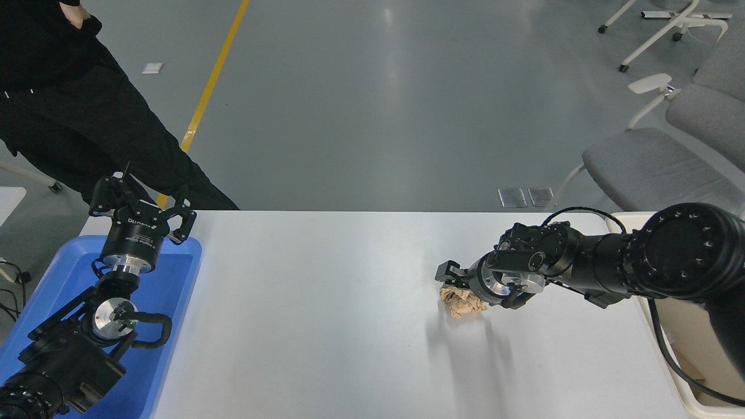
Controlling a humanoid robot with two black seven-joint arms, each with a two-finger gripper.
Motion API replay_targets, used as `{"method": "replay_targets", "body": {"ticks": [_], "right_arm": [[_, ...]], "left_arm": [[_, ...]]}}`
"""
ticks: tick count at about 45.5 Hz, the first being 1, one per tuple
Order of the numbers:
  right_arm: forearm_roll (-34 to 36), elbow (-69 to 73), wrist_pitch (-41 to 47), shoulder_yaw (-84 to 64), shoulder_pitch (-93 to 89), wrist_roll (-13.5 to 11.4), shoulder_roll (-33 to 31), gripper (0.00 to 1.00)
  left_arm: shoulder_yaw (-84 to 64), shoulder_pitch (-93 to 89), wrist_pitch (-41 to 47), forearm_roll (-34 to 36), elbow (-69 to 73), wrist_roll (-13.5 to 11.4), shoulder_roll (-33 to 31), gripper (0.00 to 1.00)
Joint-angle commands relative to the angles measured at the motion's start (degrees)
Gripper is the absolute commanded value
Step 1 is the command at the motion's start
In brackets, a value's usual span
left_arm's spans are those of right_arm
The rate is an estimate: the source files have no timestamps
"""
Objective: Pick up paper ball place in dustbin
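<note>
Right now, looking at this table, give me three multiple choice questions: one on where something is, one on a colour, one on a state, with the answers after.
1. Where is the paper ball?
A. On the white table, right of centre
B. Inside the blue tray
C. Inside the dustbin

2. What colour is the tray under the left gripper?
A. Green
B. Blue
C. Red

3. What is the right gripper doing?
A. Parked over the tray
B. Down at the paper ball's far side, ball not lifted
C. Holding the ball above the dustbin

Answers:
1. A, the ball rests on the bare tabletop.
2. B, the shallow tray at the lower left is bright blue.
3. B, the ball sits on the table with the gripper right at it.
</note>
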Motion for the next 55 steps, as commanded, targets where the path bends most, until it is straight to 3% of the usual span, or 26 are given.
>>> {"method": "replay_targets", "body": {"ticks": [1,16,18,21,27,31,32,40,49,55], "right_arm": [[-0.7,-3.1,-1.4,1.1,-3.0,0.0,0.0,0.96],[-0.6,-4.3,-1.4,5.8,-5.7,0.0,0.0,0.95],[-0.6,-4.2,-1.4,6.1,-5.7,0.0,0.0,0.92],[-0.6,-4.2,-1.4,6.5,-5.8,0.0,0.0,0.81],[0.6,-3.4,-1.4,6.6,-5.5,-0.1,0.0,0.40],[0.7,-1.4,-1.4,7.0,-5.4,-0.1,0.0,0.02],[0.7,-0.8,-1.3,6.9,-5.4,-0.1,0.0,0.00],[1.6,1.6,-1.2,6.9,-4.4,-0.1,0.0,0.00],[8.4,3.7,-1.0,6.1,-1.0,-0.1,0.0,0.00],[8.5,8.5,-0.2,4.2,3.8,0.0,-3.5,0.00]], "left_arm": [[0.0,0.0,0.0,0.0,0.0,0.0,0.0,0.99],[0.0,-0.1,-0.1,0.0,0.1,0.0,0.0,0.99],[0.0,0.0,-0.1,-0.1,0.1,0.0,0.0,0.99],[0.0,-0.1,0.0,0.0,0.0,0.0,0.0,0.99],[0.1,-0.1,-0.1,0.0,0.0,0.0,0.0,0.99],[0.0,-0.1,0.0,0.0,0.0,0.0,0.0,0.99],[0.0,-0.1,0.0,0.0,0.0,0.1,0.0,0.99],[0.0,-0.1,0.0,0.0,0.0,0.0,0.0,0.99],[0.0,-0.1,-0.1,-0.1,0.1,0.0,0.0,0.99],[0.0,-0.1,-0.1,-0.1,0.0,0.0,0.0,0.99]]}}
